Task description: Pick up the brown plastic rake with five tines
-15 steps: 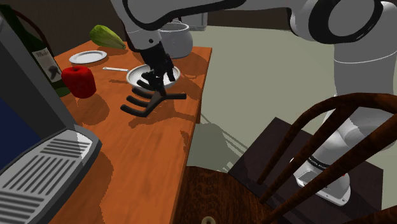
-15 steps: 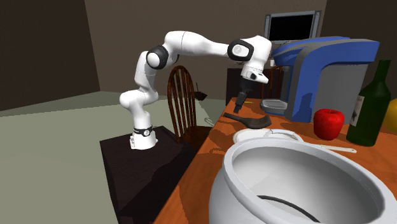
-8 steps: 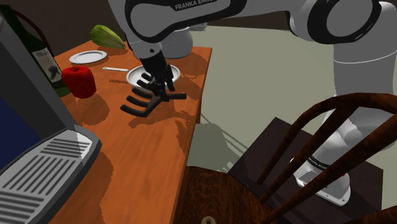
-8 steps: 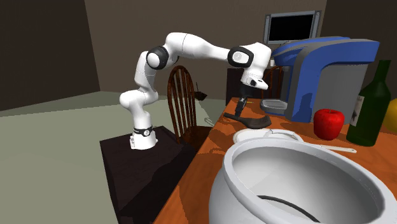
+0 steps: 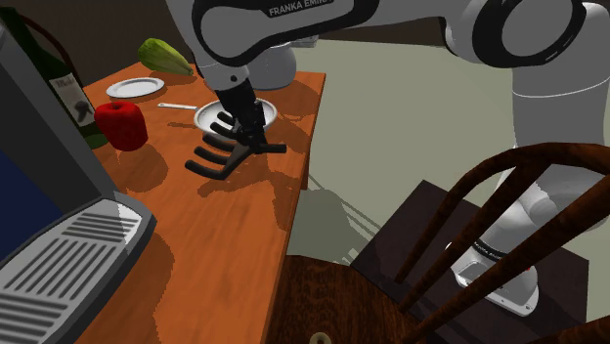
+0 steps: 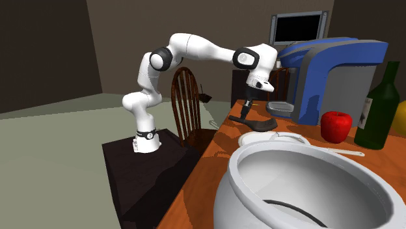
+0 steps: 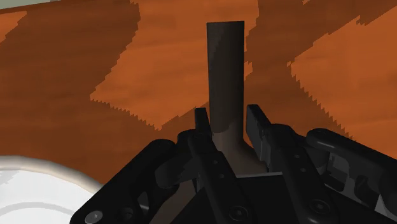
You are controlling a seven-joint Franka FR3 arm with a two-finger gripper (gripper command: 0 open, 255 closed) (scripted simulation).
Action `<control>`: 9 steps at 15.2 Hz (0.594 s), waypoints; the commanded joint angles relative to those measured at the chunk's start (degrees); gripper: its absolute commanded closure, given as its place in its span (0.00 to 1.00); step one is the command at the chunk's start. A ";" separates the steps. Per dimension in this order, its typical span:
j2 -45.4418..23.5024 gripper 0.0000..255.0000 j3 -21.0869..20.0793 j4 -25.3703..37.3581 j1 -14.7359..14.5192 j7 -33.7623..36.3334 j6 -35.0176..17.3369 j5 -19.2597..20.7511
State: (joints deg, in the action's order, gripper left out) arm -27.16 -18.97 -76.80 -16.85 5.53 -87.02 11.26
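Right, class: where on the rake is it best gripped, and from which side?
Take the rake by its straight handle, just behind the head, coming down from above. It lies flat on the table, so the handle's two narrow sides are free, while the tines splay wide. The gripper is shut on it there.

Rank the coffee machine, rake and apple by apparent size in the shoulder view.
1. coffee machine, largest, though it is also nearest the camera.
2. rake, which spans wider than the apple.
3. apple, smallest.
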 commanded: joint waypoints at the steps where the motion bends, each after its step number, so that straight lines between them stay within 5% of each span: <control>1: 0.00 1.00 0.01 -0.06 0.03 -0.04 -0.07 0.00; 9: -0.36 1.00 -0.07 6.72 -0.69 -0.55 6.28 0.07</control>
State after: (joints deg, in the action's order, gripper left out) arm -27.34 -19.02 -71.16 -17.38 4.99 -81.64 11.29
